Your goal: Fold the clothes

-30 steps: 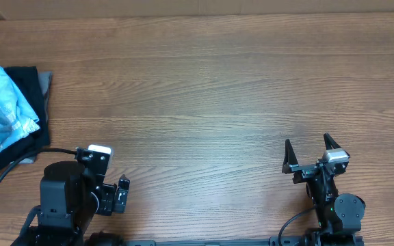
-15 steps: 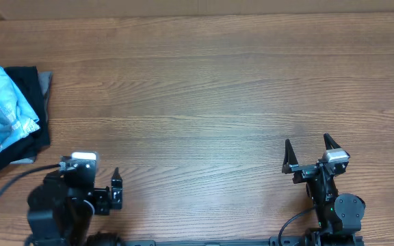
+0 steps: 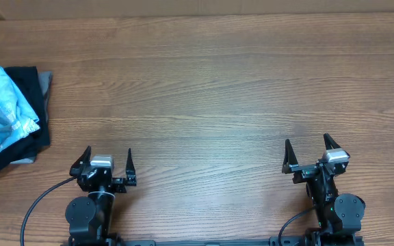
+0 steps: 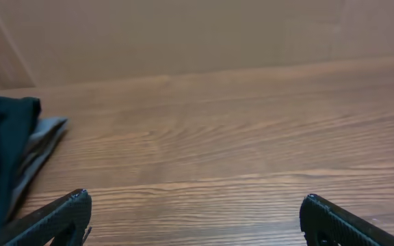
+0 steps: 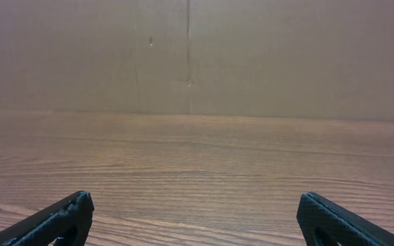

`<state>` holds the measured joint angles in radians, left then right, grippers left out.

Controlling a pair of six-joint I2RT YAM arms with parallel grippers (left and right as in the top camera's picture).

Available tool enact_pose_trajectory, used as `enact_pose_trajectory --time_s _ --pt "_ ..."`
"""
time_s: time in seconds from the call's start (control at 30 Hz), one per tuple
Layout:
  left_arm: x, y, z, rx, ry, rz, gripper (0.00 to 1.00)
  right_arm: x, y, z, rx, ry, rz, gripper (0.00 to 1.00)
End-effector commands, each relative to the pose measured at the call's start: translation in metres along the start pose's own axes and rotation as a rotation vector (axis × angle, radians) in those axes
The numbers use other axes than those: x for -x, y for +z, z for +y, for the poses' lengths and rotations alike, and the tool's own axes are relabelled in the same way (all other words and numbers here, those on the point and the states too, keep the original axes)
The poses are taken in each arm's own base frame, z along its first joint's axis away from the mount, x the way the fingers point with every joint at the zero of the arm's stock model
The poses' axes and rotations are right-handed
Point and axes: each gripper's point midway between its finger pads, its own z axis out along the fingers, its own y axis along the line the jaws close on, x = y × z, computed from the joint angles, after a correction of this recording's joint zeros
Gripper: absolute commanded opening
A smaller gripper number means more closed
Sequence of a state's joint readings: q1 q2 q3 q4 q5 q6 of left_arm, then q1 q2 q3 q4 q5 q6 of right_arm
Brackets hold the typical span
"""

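The light-wash denim jeans [image 3: 2,113] lie folded at the far left table edge, on top of black and grey folded garments [image 3: 31,92]. My left gripper [image 3: 108,162] is open and empty near the front edge, to the right of and nearer than the pile. Its wrist view [image 4: 193,205] shows both fingertips wide apart over bare wood, with the black garment [image 4: 5,150] at the left. My right gripper [image 3: 310,152] is open and empty at the front right. Its wrist view [image 5: 193,205] shows only wood between the jaws.
The wooden table [image 3: 211,89] stretches between the arms and the back edge. A brown cardboard wall [image 5: 190,55] stands behind the table. The garment pile reaches the left edge of the overhead view.
My left arm has swung round from a sideways pose to face forward, and its open fingers now point up the table. The right arm and the pile have not moved.
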<state>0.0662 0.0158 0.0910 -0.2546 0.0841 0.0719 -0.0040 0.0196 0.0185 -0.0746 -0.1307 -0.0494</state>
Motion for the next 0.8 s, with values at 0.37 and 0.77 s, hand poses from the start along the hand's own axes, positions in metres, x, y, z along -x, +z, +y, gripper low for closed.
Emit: enact_pose_trajectory --time_s 0.37,0.77 --pt "0.007 0.007 0.004 0.023 -0.001 -0.109 1.0 -0.003 0.0 0.002 0.011 -0.004 0.001 1.0" --pt "0.007 0.007 0.004 0.023 0.0 -0.108 1.0 -0.003 0.0 0.002 0.011 -0.004 0.001 1.0"
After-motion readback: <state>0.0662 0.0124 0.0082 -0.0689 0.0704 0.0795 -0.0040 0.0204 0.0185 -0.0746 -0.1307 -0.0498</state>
